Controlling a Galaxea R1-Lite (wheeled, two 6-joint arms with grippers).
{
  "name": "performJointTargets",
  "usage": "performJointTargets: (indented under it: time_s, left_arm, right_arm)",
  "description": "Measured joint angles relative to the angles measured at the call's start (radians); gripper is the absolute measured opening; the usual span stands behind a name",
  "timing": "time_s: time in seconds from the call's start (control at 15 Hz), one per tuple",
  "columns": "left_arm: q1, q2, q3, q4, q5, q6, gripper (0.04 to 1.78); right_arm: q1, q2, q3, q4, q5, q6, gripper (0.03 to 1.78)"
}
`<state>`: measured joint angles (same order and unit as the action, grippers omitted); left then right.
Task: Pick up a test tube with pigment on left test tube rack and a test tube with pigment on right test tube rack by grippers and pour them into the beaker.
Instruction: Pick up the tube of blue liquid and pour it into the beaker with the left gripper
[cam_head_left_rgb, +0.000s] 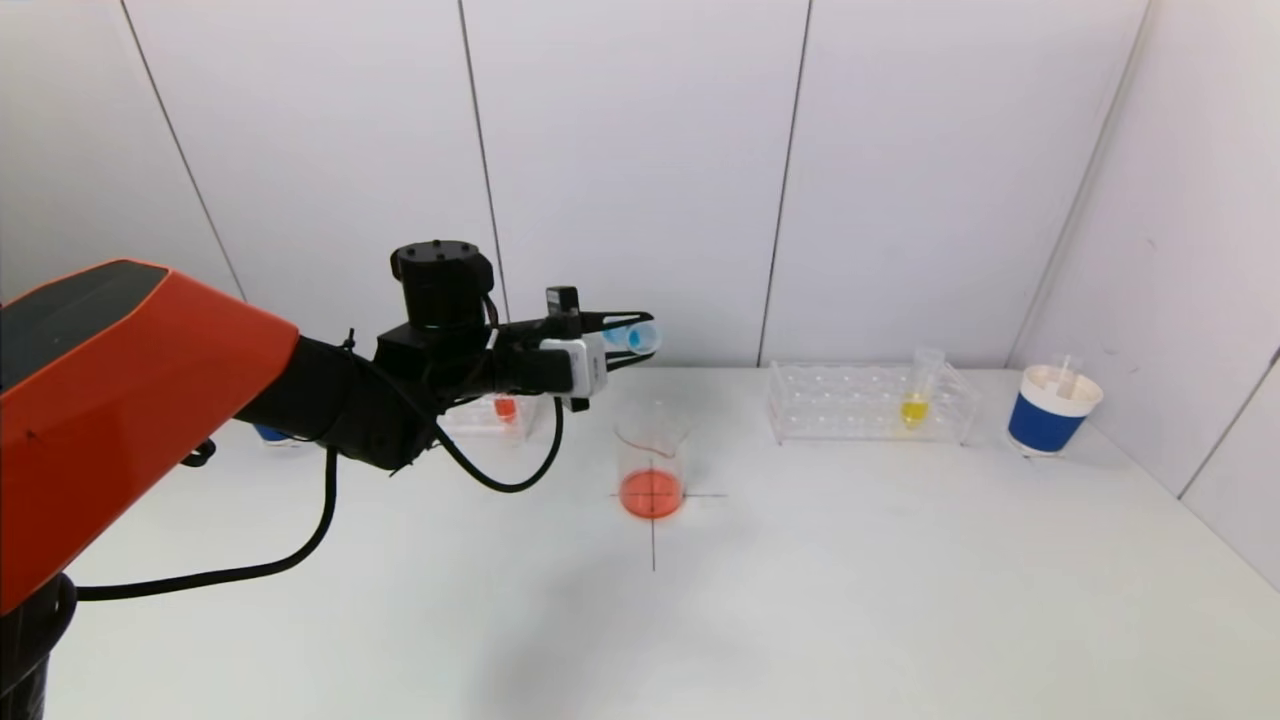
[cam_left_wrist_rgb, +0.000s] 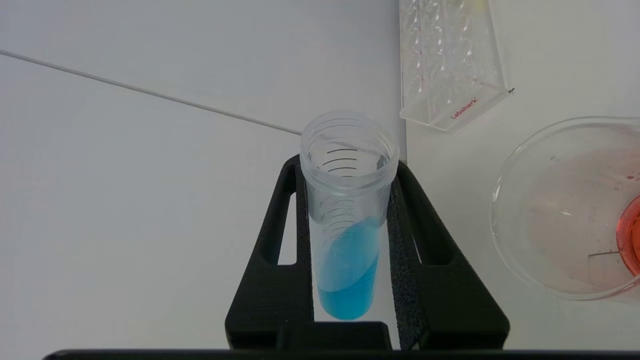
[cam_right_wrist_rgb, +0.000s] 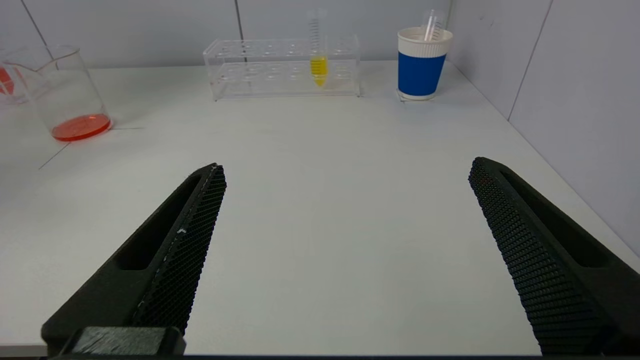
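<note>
Left gripper (cam_head_left_rgb: 628, 340) clamped on blue tube (cam_left_wrist_rgb: 347, 215), tipped sideways above the beaker (cam_head_left_rgb: 651, 458), likely for pouring. Right gripper (cam_right_wrist_rgb: 345, 250) spread wide, empty, well short of the beaker.

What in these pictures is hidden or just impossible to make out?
- Left rack: head view, mostly hidden behind the left arm; only one tube with red pigment shows.
- A blue thing at the table's left: head view, covered by the arm, unidentifiable.
- Right tool: outside the head view; its arm is unseen.
- Beaker: left wrist view, cut off by the edge.
- Markings on the blue tube: too small to read.
</note>
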<state>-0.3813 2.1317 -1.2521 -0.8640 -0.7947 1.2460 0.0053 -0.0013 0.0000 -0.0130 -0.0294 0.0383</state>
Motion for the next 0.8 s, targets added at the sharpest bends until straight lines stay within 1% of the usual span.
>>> performJointTargets:
  time_s: [0.8]
  left_arm:
    - [0.003,0.036,0.044,0.004,-0.005,0.221,0.45]
  right_arm:
    - [0.001,0.0,0.0,0.0,0.0,0.0,1.77]
